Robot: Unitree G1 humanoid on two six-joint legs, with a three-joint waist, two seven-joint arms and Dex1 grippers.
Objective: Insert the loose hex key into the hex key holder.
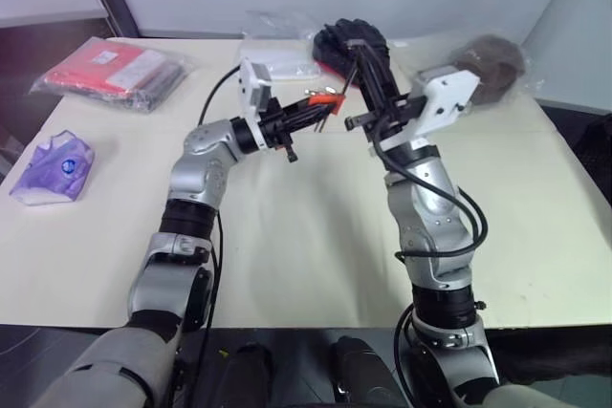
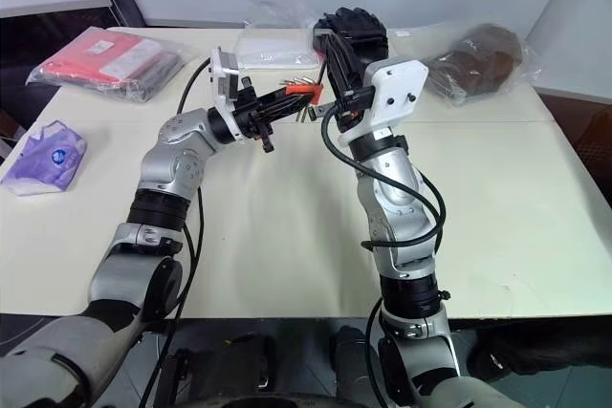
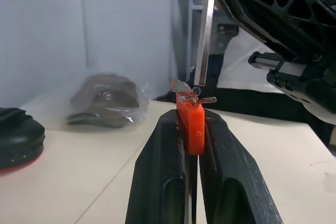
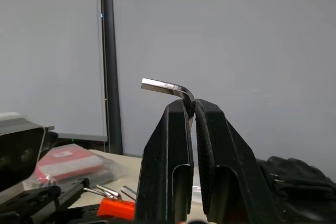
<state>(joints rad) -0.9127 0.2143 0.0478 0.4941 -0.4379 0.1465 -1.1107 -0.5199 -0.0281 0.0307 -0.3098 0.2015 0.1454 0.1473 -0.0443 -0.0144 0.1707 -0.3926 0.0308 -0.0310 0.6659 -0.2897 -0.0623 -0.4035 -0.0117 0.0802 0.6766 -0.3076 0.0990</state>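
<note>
The orange hex key holder [image 3: 191, 127] is pinched between my left gripper's [image 3: 191, 115] fingers, held above the table with short grey keys sticking out of its end. My right gripper [image 4: 191, 106] is shut on the loose hex key [image 4: 165, 86], gripping it near the bend, with the short end sticking out sideways. In the left wrist view the key's long shaft [image 3: 205, 30] comes straight down, its tip just above the holder's top. In the head views both grippers meet over the table's far middle, the holder [image 1: 327, 100] just left of my right gripper [image 1: 357, 53].
On the cream table [image 1: 287, 236], a red packet in plastic [image 1: 115, 69] lies at the far left and a purple-blue bag [image 1: 53, 169] at the left edge. A clear package [image 1: 277, 54], a black glove-like item [image 1: 349, 37] and a bagged brown thing [image 1: 488, 59] lie along the far side.
</note>
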